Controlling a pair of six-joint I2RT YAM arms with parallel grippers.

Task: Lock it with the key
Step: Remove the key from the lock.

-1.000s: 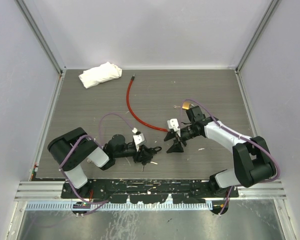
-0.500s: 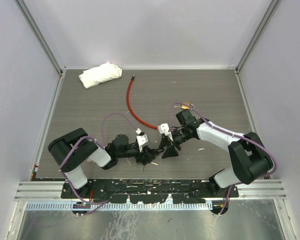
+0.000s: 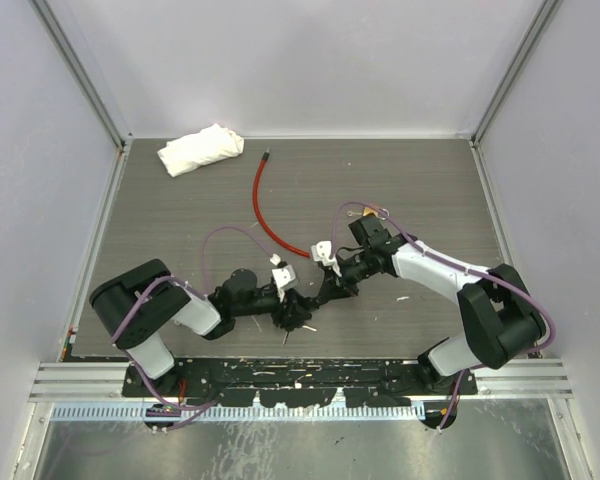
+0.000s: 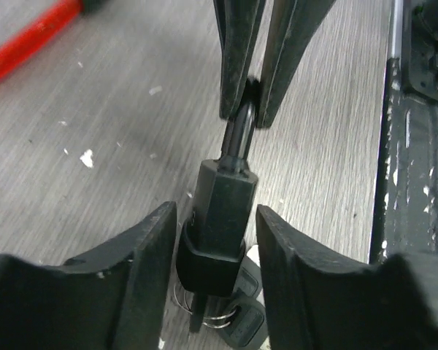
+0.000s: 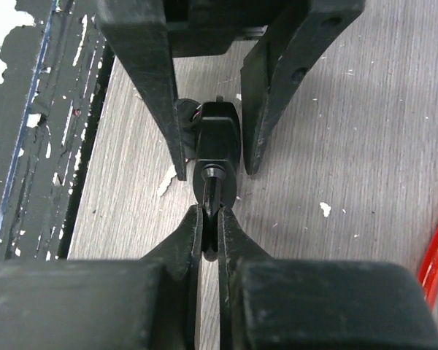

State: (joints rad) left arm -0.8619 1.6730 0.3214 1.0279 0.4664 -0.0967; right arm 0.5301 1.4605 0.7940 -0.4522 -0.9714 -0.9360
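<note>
A black lock body [image 4: 220,211] is held up off the table between the fingers of my left gripper [image 4: 217,213]. The left jaws stand open, with a gap on each side of the body. Black keys [image 4: 242,321] on a wire ring hang at the body's near end. A black pin [image 5: 211,191] sticks out of the lock's other end [image 5: 217,135]. My right gripper [image 5: 209,213] is shut on that pin. In the top view the two grippers meet nose to nose, the left gripper [image 3: 298,308] just left of the right gripper [image 3: 323,290]. The red cable [image 3: 263,212] curves away behind them.
A white cloth [image 3: 200,148] lies at the back left. A small brass piece with a ring [image 3: 364,210] sits behind the right arm. The table's metal front rail [image 4: 394,146] runs close beside the lock. White flecks dot the wood.
My right gripper has moved left up to the lock and closed on its black pin. My left jaws have widened off the lock body.
</note>
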